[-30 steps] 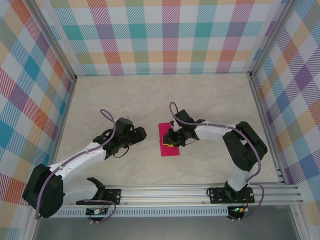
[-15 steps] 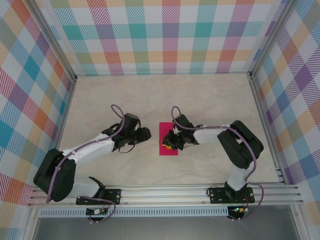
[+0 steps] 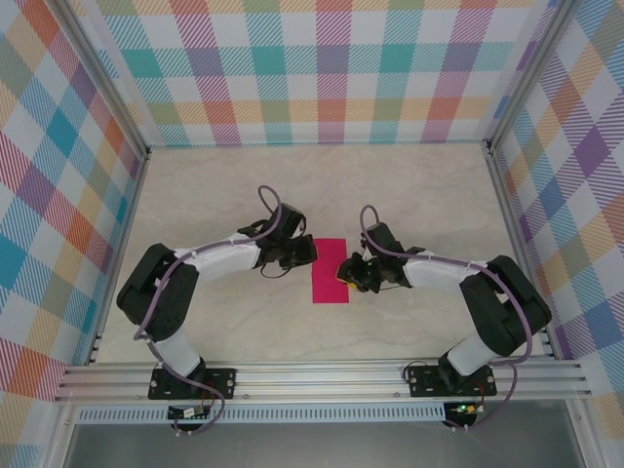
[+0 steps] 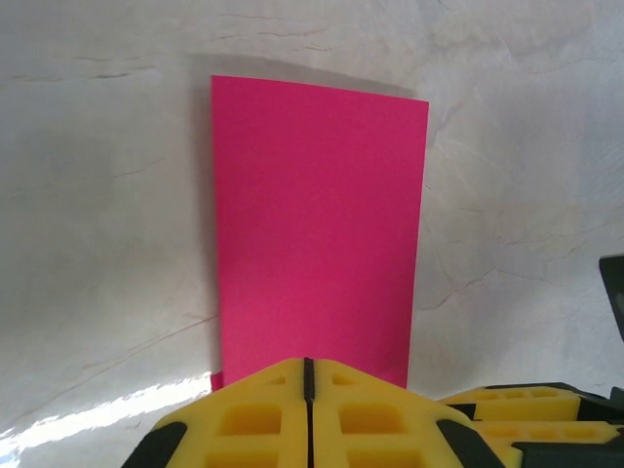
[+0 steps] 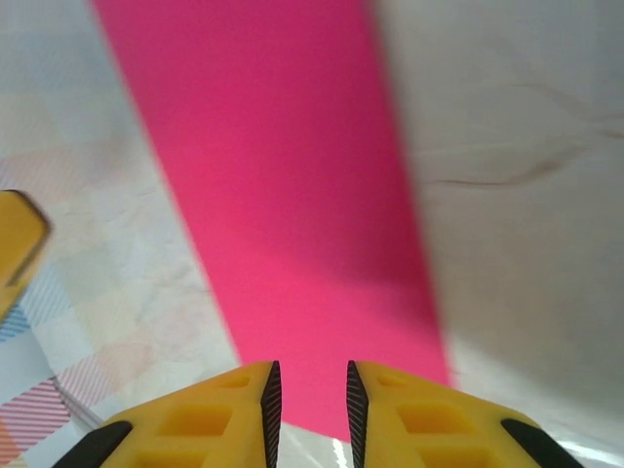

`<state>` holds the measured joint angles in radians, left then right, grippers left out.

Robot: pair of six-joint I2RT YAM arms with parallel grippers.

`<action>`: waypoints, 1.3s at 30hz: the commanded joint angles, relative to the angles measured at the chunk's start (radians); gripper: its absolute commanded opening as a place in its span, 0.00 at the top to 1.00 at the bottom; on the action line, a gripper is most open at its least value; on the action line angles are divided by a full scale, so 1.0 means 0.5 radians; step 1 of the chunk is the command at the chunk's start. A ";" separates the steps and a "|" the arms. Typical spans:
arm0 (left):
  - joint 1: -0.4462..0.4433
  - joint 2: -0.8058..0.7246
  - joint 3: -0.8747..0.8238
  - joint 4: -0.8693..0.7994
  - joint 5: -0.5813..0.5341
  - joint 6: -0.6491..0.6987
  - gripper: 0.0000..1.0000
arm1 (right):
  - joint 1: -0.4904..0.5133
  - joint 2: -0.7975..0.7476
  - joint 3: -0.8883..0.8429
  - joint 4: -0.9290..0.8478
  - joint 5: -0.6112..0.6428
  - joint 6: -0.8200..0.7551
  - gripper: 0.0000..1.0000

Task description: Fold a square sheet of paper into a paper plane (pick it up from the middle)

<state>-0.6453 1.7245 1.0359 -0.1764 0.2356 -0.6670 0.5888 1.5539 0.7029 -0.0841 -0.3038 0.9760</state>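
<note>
The square sheet of paper (image 3: 329,270) lies flat on the table as a folded magenta-pink strip, long side running away from the arm bases. My left gripper (image 3: 305,255) is shut, its yellow tips (image 4: 308,363) pressed together over the strip's (image 4: 317,224) near edge, with nothing visibly between them. A sliver of a lower pink layer peeks out at that edge. My right gripper (image 3: 343,272) sits at the strip's opposite long edge. Its jaws (image 5: 309,369) stand a narrow gap apart just above the paper (image 5: 292,214), holding nothing.
The marble-look tabletop (image 3: 409,195) is bounded by plaid walls (image 3: 322,68) and an aluminium rail (image 3: 322,375) at the near edge. The right gripper's yellow finger (image 4: 526,409) shows low right in the left wrist view, close to my left tips.
The left arm swung right to the strip's left edge and its jaws closed. The right gripper slid back to the strip's right edge and opened slightly.
</note>
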 commanded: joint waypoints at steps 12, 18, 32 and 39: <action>-0.019 0.357 0.284 -0.132 -0.059 0.129 0.98 | -0.070 -0.009 -0.042 -0.051 -0.119 -0.182 0.68; -0.019 0.438 0.296 -0.145 -0.085 0.151 0.99 | -0.073 0.012 -0.024 -0.087 -0.093 -0.212 0.66; -0.013 0.452 0.151 -0.068 -0.028 0.105 1.00 | -0.076 0.128 -0.025 0.026 -0.183 -0.213 0.66; -0.013 0.460 0.137 -0.054 -0.014 0.089 1.00 | -0.076 0.138 -0.019 0.053 -0.230 -0.229 0.72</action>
<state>-0.6476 1.9270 1.1416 -0.1715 0.2195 -0.6128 0.5419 1.5929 0.6807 -0.1032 -0.3874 0.8806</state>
